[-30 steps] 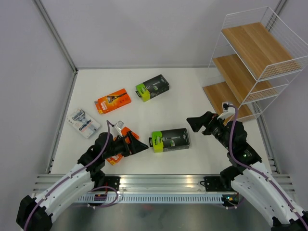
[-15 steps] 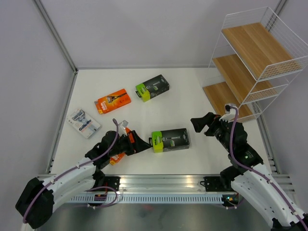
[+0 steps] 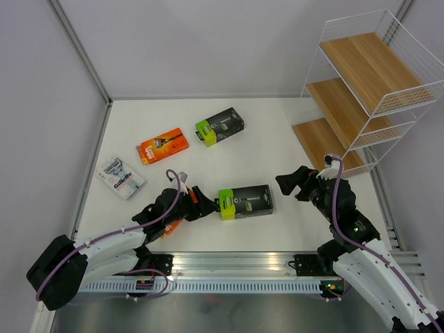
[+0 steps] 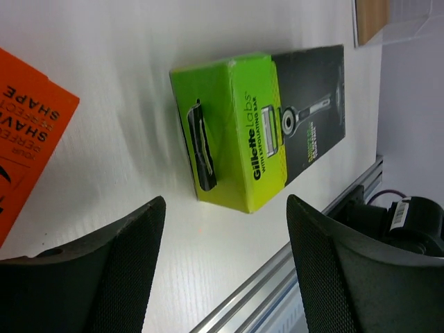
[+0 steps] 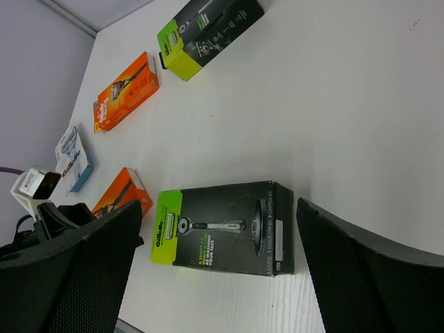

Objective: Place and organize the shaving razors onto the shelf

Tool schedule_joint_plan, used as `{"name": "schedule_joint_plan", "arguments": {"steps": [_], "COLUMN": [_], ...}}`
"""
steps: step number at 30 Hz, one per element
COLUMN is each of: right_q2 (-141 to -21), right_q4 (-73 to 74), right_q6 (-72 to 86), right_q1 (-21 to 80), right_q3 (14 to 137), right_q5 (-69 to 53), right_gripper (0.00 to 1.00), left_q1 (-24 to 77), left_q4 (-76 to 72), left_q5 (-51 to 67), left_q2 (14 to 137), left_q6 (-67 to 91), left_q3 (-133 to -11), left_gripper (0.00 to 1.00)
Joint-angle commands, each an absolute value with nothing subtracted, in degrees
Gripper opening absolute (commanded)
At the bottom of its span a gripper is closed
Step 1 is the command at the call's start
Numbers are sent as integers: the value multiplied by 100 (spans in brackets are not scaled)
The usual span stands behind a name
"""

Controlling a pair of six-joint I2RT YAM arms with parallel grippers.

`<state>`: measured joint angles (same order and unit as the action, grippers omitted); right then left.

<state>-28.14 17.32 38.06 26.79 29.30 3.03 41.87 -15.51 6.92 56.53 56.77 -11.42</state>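
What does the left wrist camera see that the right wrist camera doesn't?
Only the left wrist camera shows a corner of the shelf, and the lime-green end face of the near black-and-green pack close up. Only the right wrist camera shows the far black-and-green pack, the far orange pack and the white-and-blue Gillette pack. Both show the near black-and-green pack lying flat, with the near orange pack beside it.

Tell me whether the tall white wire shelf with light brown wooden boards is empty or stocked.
Empty: the white wire shelf shows bare wood on all three boards in the top view, with nothing on any.
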Motion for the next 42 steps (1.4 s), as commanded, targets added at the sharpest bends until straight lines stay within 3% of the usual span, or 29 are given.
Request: {"name": "schedule_joint_plan", "arguments": {"steps": [1,14,30,42], "right_q2": [-2830,-3278,-3217,-2979], "right_q4": [1582,888,844,1134], "right_q6": [3981,4131,4359,4526], "right_q1": [2698,2689,2698,2689], "right_q3": [2716,2514,2382,2426], "right_q5": [132,-413,-378,-264], "right_gripper": [98,98,98,98], "left_q1": [4192,4008,3850,3850], "left_q4": [-1459,-1617,-3445,-4938], "left_q5": [62,308,1309,1573], "left_q2": [5432,6723,7874,8901], "left_q6": [5546,5441,5546,5861], "left_q3": [-1406,-1960,-1775,-1662], "left_gripper": [75,46,40,21]}}
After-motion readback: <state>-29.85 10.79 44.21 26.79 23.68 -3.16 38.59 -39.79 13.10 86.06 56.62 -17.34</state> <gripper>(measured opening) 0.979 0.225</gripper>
